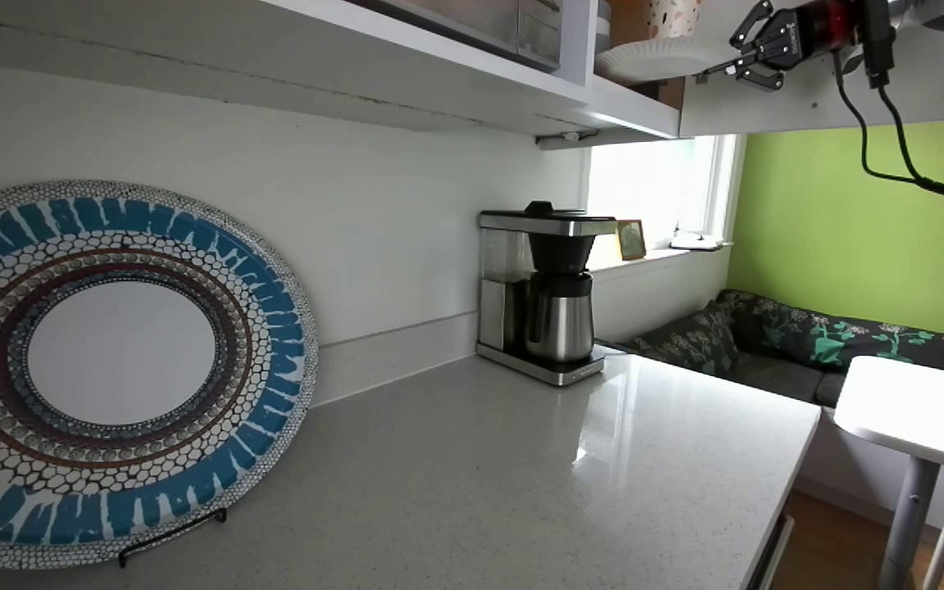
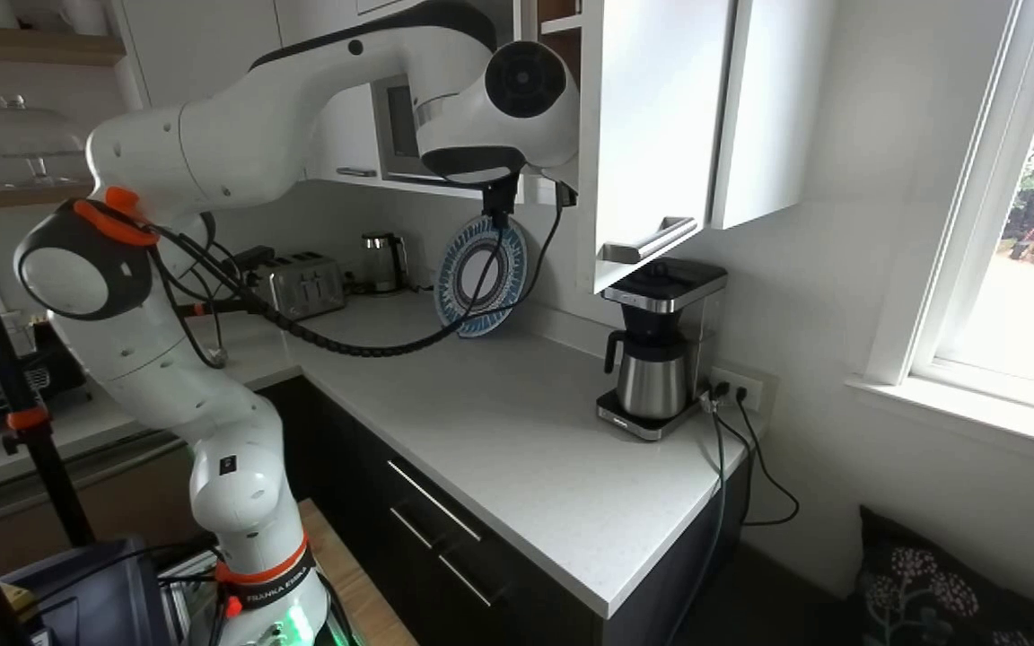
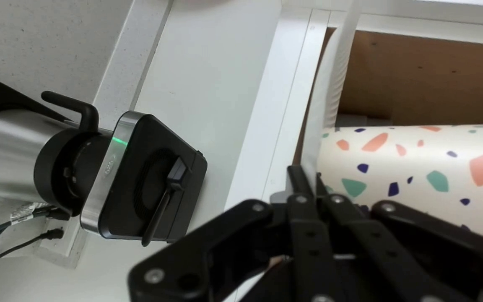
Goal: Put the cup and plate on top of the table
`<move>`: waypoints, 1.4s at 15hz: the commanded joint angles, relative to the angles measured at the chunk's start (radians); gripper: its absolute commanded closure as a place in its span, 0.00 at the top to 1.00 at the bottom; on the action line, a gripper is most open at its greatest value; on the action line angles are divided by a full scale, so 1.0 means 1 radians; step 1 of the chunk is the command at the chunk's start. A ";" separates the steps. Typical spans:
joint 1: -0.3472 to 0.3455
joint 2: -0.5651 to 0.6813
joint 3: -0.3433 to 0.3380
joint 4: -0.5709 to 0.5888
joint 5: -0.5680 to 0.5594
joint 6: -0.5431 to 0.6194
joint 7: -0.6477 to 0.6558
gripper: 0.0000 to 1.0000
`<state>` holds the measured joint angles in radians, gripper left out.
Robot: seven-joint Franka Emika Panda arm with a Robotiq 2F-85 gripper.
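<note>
Wrist view: pincer (image 3: 307, 180) closed, rim of the white plate (image 3: 329, 79) apparently pinched between its tips. Plate is edge-on, thin, ribbed near the rim; likely light, paper or ceramic, can't tell. If paper it may bend; if ceramic, slick and chippable. A one-edge hold probably lets it droop or twist; a deeper bite would be safer. Speckled cup (image 3: 413, 176) comes next, seemingly standing on the plate or right behind it, contact unclear. Probably light, smooth, rigid; take it around the side wall at mid-height, gently. Pulling the plate out first could tip it. Both are up at the cabinet shelf (image 1: 636, 108); in an exterior view the plate appears to overhang the edge. Below, the coffee maker (image 1: 558, 287) stands on the counter (image 1: 439, 459); neither task item is down there yet.
</note>
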<state>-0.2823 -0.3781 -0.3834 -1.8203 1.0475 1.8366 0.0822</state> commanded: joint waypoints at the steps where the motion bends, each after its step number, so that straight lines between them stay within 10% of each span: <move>1: -0.012 -0.060 -0.004 -0.066 0.011 -0.027 -0.026 0.00; 21: -0.066 -0.215 -0.025 -0.234 0.008 -0.102 -0.056 0.00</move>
<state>-0.3312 -0.5533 -0.4056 -2.0064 1.0475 1.7608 0.0485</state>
